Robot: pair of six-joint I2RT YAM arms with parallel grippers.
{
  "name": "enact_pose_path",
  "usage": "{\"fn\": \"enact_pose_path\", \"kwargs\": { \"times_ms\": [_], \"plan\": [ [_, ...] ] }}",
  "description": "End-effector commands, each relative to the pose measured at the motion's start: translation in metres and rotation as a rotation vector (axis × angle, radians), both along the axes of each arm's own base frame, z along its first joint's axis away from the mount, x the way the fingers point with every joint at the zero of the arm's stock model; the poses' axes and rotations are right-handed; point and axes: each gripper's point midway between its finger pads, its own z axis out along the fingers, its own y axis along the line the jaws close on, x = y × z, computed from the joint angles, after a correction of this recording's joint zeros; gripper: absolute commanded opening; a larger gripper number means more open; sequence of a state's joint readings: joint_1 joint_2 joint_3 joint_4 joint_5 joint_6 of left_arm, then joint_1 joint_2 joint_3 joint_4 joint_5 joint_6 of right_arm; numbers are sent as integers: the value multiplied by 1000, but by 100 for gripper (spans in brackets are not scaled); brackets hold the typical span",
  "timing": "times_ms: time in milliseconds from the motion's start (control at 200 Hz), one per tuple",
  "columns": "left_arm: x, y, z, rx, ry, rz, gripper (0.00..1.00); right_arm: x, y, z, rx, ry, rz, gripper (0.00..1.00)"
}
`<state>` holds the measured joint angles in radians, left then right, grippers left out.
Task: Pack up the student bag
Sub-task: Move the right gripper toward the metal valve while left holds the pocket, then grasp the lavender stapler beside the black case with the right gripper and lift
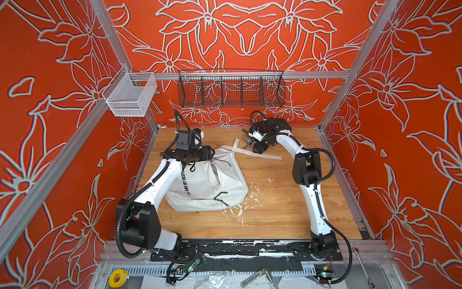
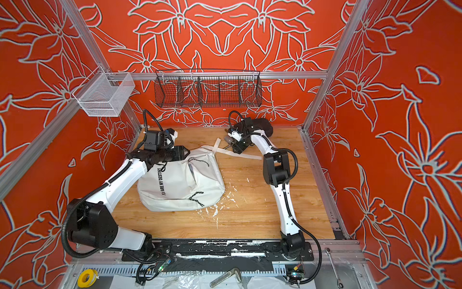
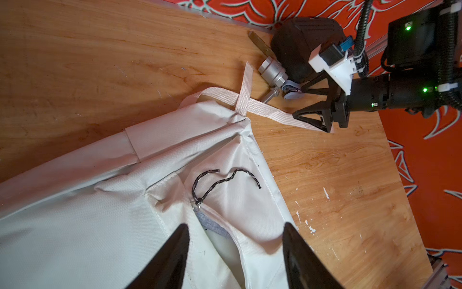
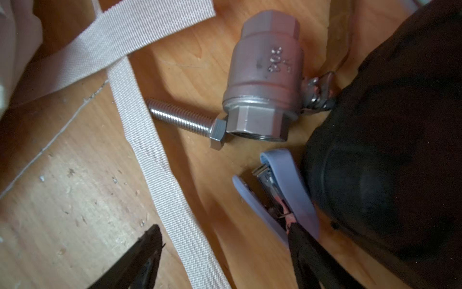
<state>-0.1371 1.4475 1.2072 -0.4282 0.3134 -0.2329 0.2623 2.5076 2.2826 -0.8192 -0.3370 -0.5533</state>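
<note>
Wood-grain tabletop (image 1: 275,212), boxed in by red floral walls, is carrying one item for packing: student bag (image 1: 207,182), white fabric with black lettering. It is lying front panel up directly beneath the left pincer (image 3: 236,225) and well apart from the right pincer (image 4: 224,226), with only its long strap (image 4: 160,160) trailing out to pass under that pincer. Handling, as judged: the cloth is looking soft, limp and light, sagging rather than holding shape, so it is likely needing one edge lifted while goods are going in. The best holds are appearing to be the lip of the gaping zip pocket (image 3: 220,240) right under the left pincer's jaws, or the black zipper cord (image 3: 212,182) just ahead of them. Left pincer is standing released, jaws apart over the pocket mouth, gripping nothing; its arm is reaching in high across the lettered panel, wrist tilted downward. Right pincer is likewise standing parted and empty, one jaw touching a lavender stapler (image 4: 282,190); a steel valve (image 4: 265,82) and bolt (image 4: 180,117) are lying just ahead of it, a black case (image 4: 387,150) beside it. Its arm is arching high at the elbow, wrist tipping down toward the board.
</note>
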Motion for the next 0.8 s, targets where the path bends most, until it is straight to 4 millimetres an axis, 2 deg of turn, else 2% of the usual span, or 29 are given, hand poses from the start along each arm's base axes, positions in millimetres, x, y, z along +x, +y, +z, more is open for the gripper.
{"fn": "enact_pose_path", "kwargs": {
  "times_ms": [0,190,325,420,600,716,796],
  "plan": [
    [3,-3,-1,-22,20,-9,60,-20,3,-8,30,93,35,78],
    [4,-5,-8,-37,40,-12,60,-56,3,-5,57,215,63,71],
    [4,-9,-13,-54,56,-23,60,-78,8,9,105,270,84,68],
    [3,-11,-15,-65,57,-26,60,-70,3,22,101,181,73,68],
    [0,-12,-14,-77,57,-33,61,-31,8,44,132,-10,59,71],
    [-5,-11,-13,-74,54,-34,61,-11,13,38,141,-19,51,71],
    [-8,-9,-14,-64,50,-28,61,3,12,27,127,-13,22,71]
  ]
}}
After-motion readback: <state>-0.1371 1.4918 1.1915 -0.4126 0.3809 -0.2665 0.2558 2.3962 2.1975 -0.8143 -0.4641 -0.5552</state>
